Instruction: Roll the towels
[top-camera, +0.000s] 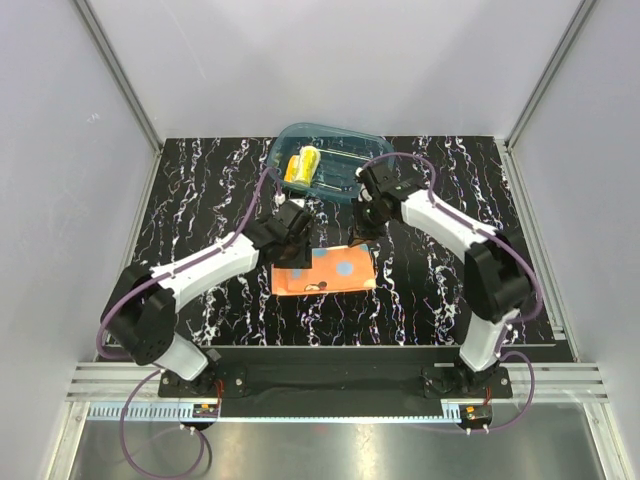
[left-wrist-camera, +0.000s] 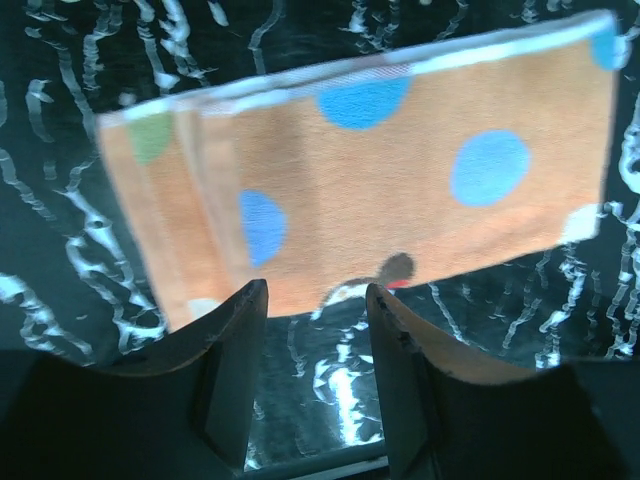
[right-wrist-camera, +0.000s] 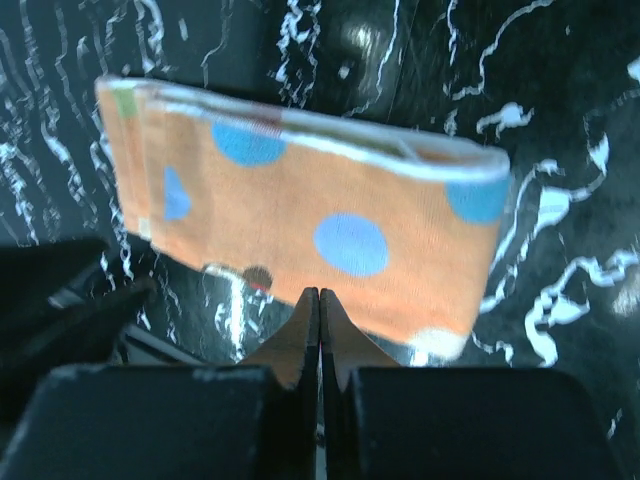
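An orange towel with blue dots and a pale edge lies folded flat on the black marbled table. In the left wrist view it fills the upper half, and my left gripper stands open just short of its edge, bare table between the fingers. My left gripper hovers over its far left corner. My right gripper is over the far right corner. Its jaws are shut tight at the edge of the orange towel, with nothing seen between them. A rolled yellow towel lies in the tub.
A teal translucent tub stands at the back middle of the table, just behind both grippers. Pale walls with metal rails close in the table on the left, right and back.
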